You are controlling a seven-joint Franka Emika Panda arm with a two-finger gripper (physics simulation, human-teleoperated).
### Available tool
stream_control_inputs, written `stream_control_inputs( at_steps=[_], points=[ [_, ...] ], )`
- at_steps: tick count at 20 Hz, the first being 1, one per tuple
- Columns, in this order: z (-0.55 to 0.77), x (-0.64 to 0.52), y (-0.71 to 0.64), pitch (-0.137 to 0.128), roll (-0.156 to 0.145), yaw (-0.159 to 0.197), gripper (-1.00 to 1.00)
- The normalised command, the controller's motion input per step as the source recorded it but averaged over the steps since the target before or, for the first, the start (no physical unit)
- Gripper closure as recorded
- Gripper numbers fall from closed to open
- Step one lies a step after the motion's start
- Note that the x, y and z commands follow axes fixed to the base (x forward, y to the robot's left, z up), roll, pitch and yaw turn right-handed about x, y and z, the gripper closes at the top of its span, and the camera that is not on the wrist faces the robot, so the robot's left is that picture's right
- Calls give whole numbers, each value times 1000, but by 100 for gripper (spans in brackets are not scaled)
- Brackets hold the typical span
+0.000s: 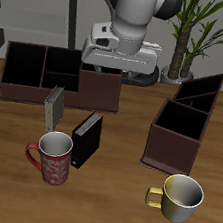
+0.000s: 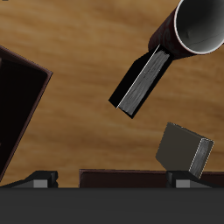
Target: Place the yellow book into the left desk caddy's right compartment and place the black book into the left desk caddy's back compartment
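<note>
Overhead, tool (image 1: 102, 70) fingertips visible; black book (image 2: 140, 83) partly behind mug (image 2: 194, 26).

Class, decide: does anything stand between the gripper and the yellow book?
Nothing visible does. The gripper hangs open above the table, and the yellow book stands uncovered. The black book and the red mug stand beside it, not over it.

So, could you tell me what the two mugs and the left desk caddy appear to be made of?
The red mug looks like glazed ceramic, patterned with a pale inside. The yellow mug looks glossy, perhaps ceramic or metal, given its bright highlights. The left desk caddy looks like matte reddish-brown wood with dark lining, though leather is possible.
</note>
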Motion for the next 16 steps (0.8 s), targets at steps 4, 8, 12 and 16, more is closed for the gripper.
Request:
stream_control_inputs(
  at_steps=[4, 8, 12, 16],
  points=[
    [15, 220, -238, -33, 30, -54, -100],
    [-177, 410, -434, -4, -29, -72, -100],
    [-305, 5, -508, -4, 14, -65, -100],
    [-403, -390, -533, -51, 27, 55, -100]
  ],
)
